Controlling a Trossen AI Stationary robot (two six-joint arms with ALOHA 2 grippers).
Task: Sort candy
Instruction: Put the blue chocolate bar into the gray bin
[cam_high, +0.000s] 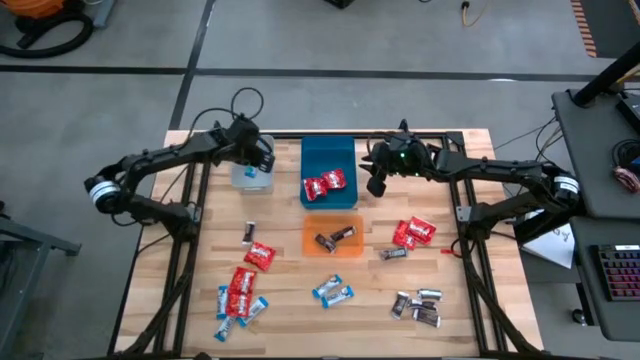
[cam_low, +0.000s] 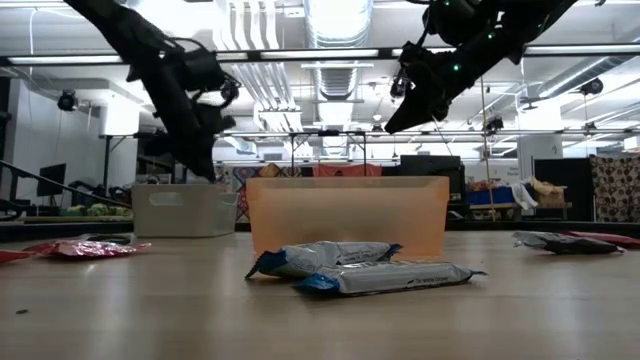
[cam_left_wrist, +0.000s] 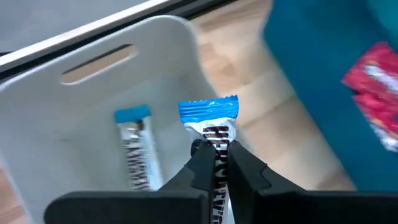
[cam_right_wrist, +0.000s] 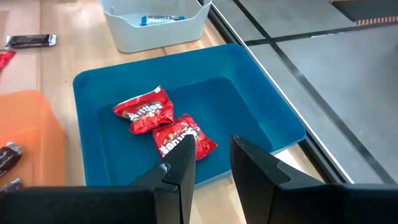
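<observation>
My left gripper (cam_left_wrist: 214, 163) clenched on blue-and-white wrapped candy (cam_left_wrist: 211, 127) above clear plastic bin (cam_left_wrist: 93, 87), one already inside. Right gripper (cam_right_wrist: 208, 155) parted, empty, just right of blue bin (cam_right_wrist: 267, 118) holding two red candies (cam_right_wrist: 161, 124). Most candy still on wooden table (cam_high: 290, 320).

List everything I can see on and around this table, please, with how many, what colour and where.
clear bin: one, far left of table, one blue-and-white candy inside.
blue bin: one, far middle, holds two red candies.
orange bin: one, table centre, holds two dark candies.
loose red candies: several, near left and right of the orange bin.
loose blue-and-white candies: several, near left and near middle.
loose dark candies: several, mostly near right.
left pincer: over the clear bin, shut on a blue-and-white candy.
right pincer: just right of the blue bin, fingers apart, nothing between them.
</observation>
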